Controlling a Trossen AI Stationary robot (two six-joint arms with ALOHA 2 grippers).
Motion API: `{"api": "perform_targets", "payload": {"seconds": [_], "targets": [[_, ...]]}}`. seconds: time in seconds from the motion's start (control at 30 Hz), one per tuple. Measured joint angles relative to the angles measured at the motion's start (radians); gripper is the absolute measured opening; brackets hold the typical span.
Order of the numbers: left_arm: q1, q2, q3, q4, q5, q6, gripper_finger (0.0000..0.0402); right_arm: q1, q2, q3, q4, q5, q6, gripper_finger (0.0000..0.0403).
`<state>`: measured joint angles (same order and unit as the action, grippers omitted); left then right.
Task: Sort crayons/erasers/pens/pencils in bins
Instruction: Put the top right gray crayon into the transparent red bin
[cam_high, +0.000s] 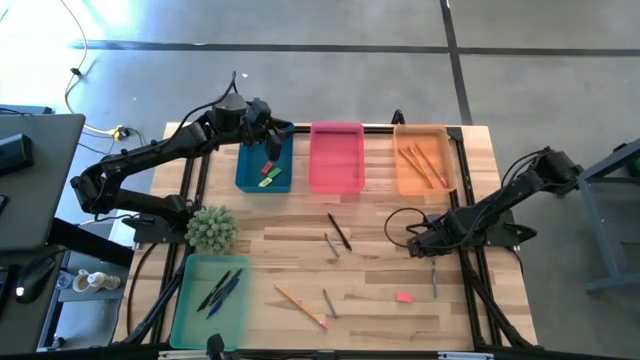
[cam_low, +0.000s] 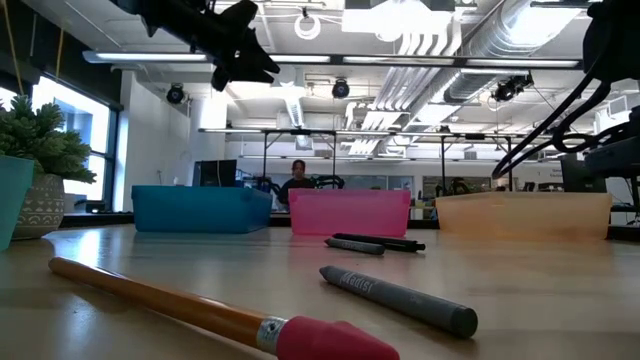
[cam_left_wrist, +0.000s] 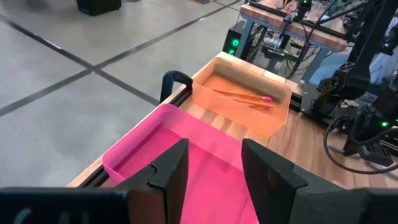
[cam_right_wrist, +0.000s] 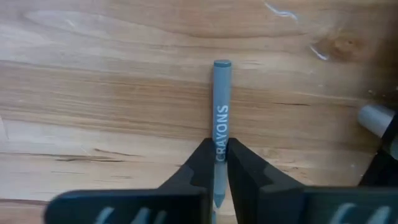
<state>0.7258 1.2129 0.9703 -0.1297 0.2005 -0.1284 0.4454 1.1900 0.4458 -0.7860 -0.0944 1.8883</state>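
Wooden worktop (cam_high: 300, 240), four bins along edges. Erasers in blue bin (cam_high: 265, 178), pencils in orange bin (cam_high: 425, 185), pens in green bin (cam_high: 212, 312); pink bin (cam_high: 336, 180) empty. Right claw (cam_right_wrist: 221, 163) clenched on grey crayon (cam_right_wrist: 221, 106) lying on worktop, right side. Left claw (cam_left_wrist: 211, 165) released, empty, above blue bin. Still loose: pen (cam_high: 339, 231), crayons (cam_high: 329, 302), pencil (cam_high: 300, 306), red eraser (cam_high: 404, 297).

Black pen and grey crayon mid-table — potted plant (cam_high: 211, 228) blocks left edge.

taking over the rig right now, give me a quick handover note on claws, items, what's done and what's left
Right claw: shut on a grey crayon lying on the wooden table.
Left claw: open, empty, over the blue plastic bin.
Done: erasers in blue bin, pencils in orange bin, pens in green bin.
Pink bin: empty.
Left on table: grey crayons, one black pen, one orange pencil, one red eraser.
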Motion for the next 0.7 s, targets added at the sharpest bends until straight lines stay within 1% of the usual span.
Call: {"api": "perform_targets", "payload": {"seconds": [0.07, 0.3, 0.5, 0.7], "targets": [[0.000, 0.000, 0.000, -0.005, 0.000, 0.000, 0.0136, 0.000, 0.000, 0.000, 0.000, 0.002, 0.000, 0.0006], [0.022, -0.003, 0.000, -0.033, -0.002, 0.027, 0.0136, 0.000, 0.000, -0.001, 0.003, 0.006, 0.014, 0.0006], [0.044, -0.003, 0.000, -0.074, -0.002, 0.044, 0.0136, 0.000, 0.005, 0.026, -0.004, 0.014, -0.017, 0.0004], [0.069, -0.003, 0.000, -0.174, -0.002, 0.094, 0.0136, -0.002, 0.001, 0.046, 0.066, 0.111, -0.030, 0.0004]]}}
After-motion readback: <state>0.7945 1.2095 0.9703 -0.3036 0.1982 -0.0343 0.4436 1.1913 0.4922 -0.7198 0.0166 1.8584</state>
